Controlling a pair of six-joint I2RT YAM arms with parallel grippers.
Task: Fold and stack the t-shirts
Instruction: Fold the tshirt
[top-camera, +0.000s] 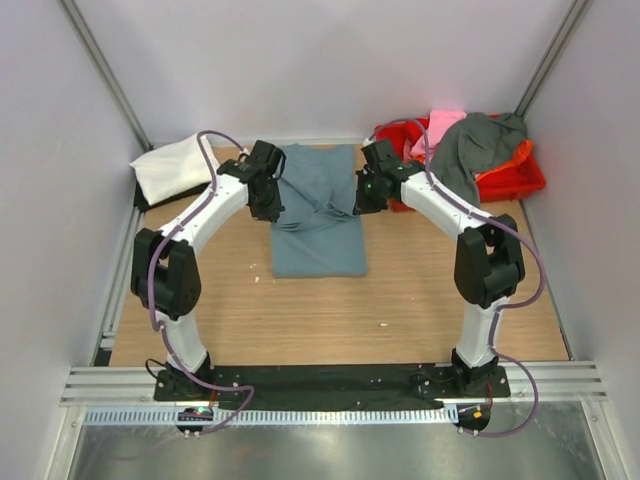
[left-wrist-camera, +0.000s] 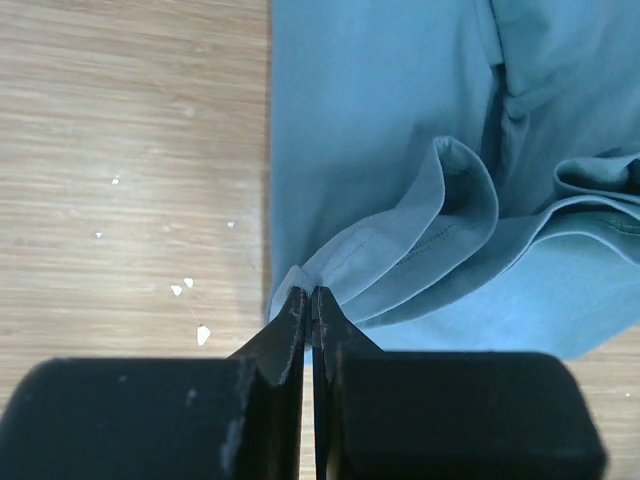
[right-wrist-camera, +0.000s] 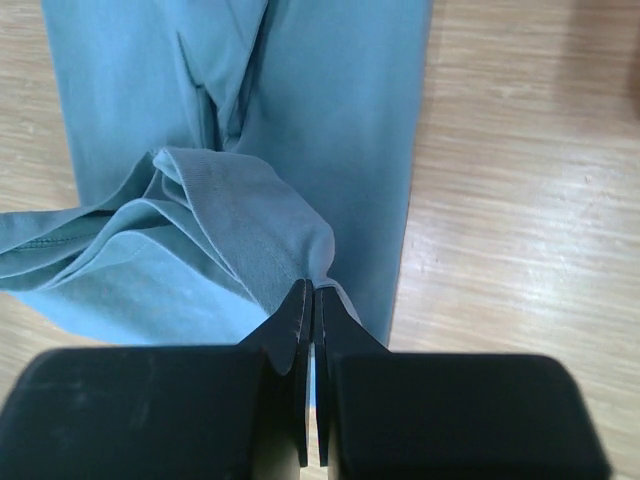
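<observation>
**Pinched at both edges**

Both arms arch inward over the blue-grey t-shirt (top-camera: 318, 230). The left gripper (left-wrist-camera: 310, 300) is clamped on its left edge, the right gripper (right-wrist-camera: 308, 295) on its right edge. The wrist views show the cloth puckered into raised folds. Only the overhead view shows the white t-shirt (top-camera: 172, 168) to its left and the red crate (top-camera: 520, 180) to its right.

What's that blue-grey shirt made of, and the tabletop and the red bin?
The blue-grey t-shirt: soft matte knit cloth, probably cotton; loose folds, stitched hems. The table: pale wood or wood-look laminate; straight grain lines. The red crate: likely moulded plastic; smooth, slight sheen.
</observation>
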